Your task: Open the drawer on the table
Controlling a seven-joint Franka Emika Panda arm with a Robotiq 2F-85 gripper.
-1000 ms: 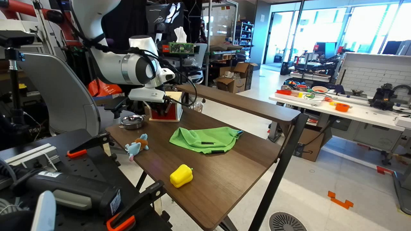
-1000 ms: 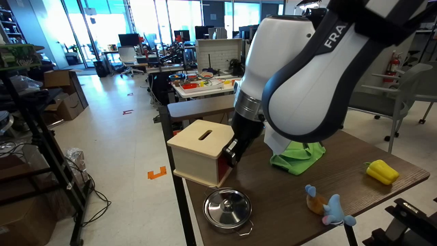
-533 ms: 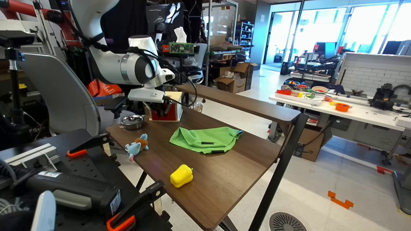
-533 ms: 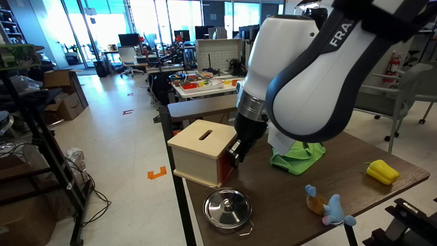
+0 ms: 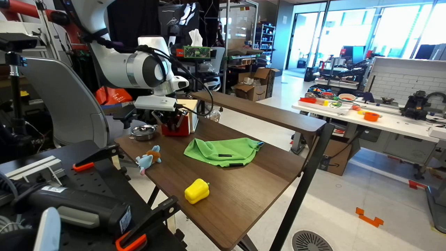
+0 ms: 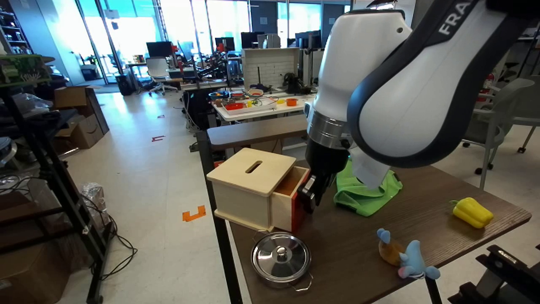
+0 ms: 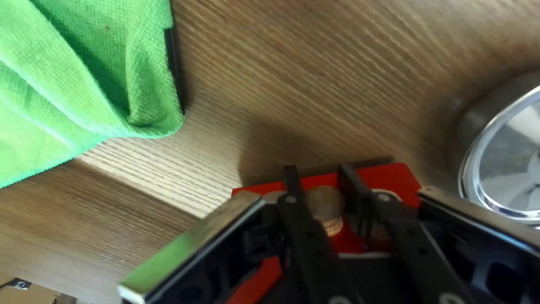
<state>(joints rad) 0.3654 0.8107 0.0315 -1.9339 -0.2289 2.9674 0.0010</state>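
The drawer (image 6: 282,210) has a red front and sits in a light wooden box with a slotted top. It stands partly pulled out of the box, and its inside shows in an exterior view. Its red front (image 5: 167,131) also shows in an exterior view. The box is at the end of the brown table (image 6: 346,245). My gripper (image 7: 318,179) is shut on the pale round knob (image 7: 325,203) at the drawer's front, with a finger on each side. In an exterior view the gripper (image 6: 309,200) is right at the red front and hides the knob.
A lidded metal pot (image 6: 281,258) stands close beside the box and drawer. A green cloth (image 5: 223,150) lies on the table beyond the gripper. A plush toy (image 5: 149,159) and a yellow pepper (image 5: 197,191) lie toward the table's other end.
The drawer was closed a second ago and had barely shifted half a second ago. Now it is partly out. The arm and gripper have moved away from the box with it.
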